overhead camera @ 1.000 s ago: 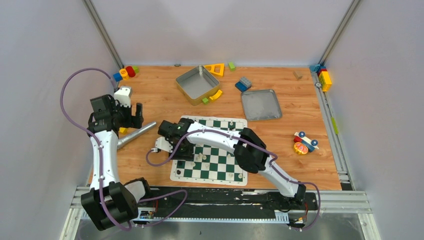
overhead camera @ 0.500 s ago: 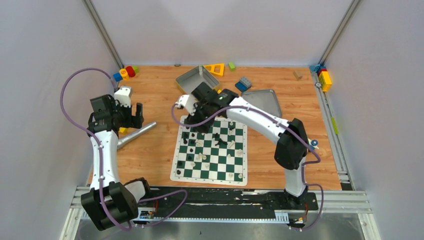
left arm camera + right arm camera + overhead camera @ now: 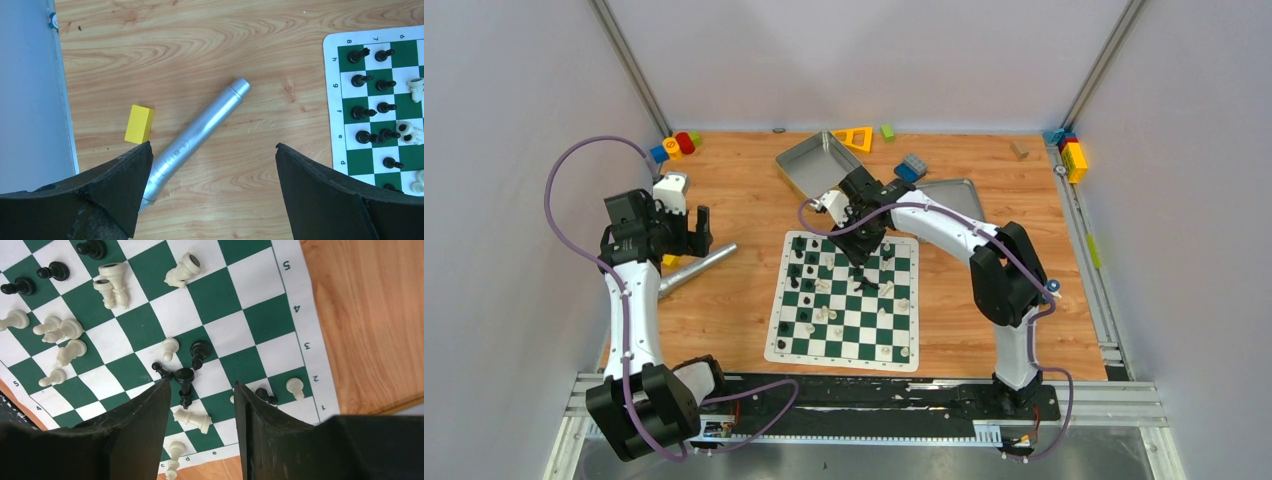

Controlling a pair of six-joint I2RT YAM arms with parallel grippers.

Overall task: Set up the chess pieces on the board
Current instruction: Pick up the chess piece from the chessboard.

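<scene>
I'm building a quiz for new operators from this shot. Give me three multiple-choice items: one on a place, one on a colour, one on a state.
1. Where does the silver tube lie?
A. on the wooden table, left of the board
B. on the board
C. against the back wall
2. What colour is the small block beside it?
A. blue
B. red
C. yellow
3. How is the left hand?
A. open, holding nothing
B. shut on the tube
C. shut on the block
Answers: 1 A, it rests on bare wood; 2 C, plainly yellow; 3 A, its jaws stand wide apart, nothing between.
</scene>
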